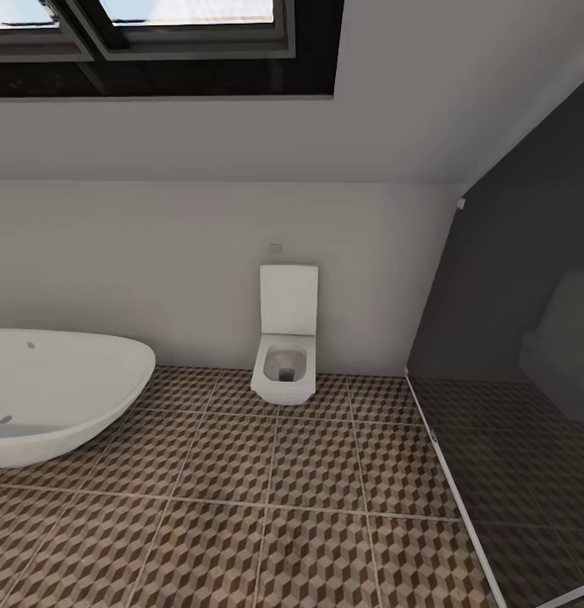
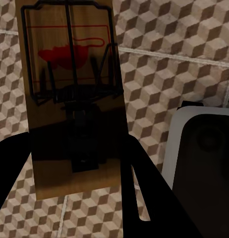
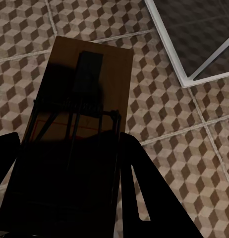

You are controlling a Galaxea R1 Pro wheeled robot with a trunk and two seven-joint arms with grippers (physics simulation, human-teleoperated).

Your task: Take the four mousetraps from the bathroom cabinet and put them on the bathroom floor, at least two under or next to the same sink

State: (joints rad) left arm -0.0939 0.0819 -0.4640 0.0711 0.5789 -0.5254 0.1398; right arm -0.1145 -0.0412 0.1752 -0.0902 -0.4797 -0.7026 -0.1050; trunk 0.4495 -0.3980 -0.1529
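A tan wooden mousetrap point(image 2: 70, 89) with dark wire and a red spot sits between the dark fingers of my left gripper point(image 2: 75, 168), which is shut on it above the cube-patterned bathroom floor point(image 2: 159, 64). My right gripper point(image 3: 70, 163) is shut on a second mousetrap point(image 3: 85, 99), shadowed and also held over the floor point(image 3: 169, 124). The head view looks across the tiled floor point(image 1: 241, 507) of the bathroom. The cabinet and the sink are out of view.
A white oval bathtub point(image 1: 56, 388) stands at the left and a square white toilet point(image 1: 285, 346) against the far wall. A dark glass partition point(image 1: 511, 380) with a pale floor rail point(image 3: 184, 54) closes the right side. A dark panel with a pale rounded rim point(image 2: 203, 148) lies beside the left gripper.
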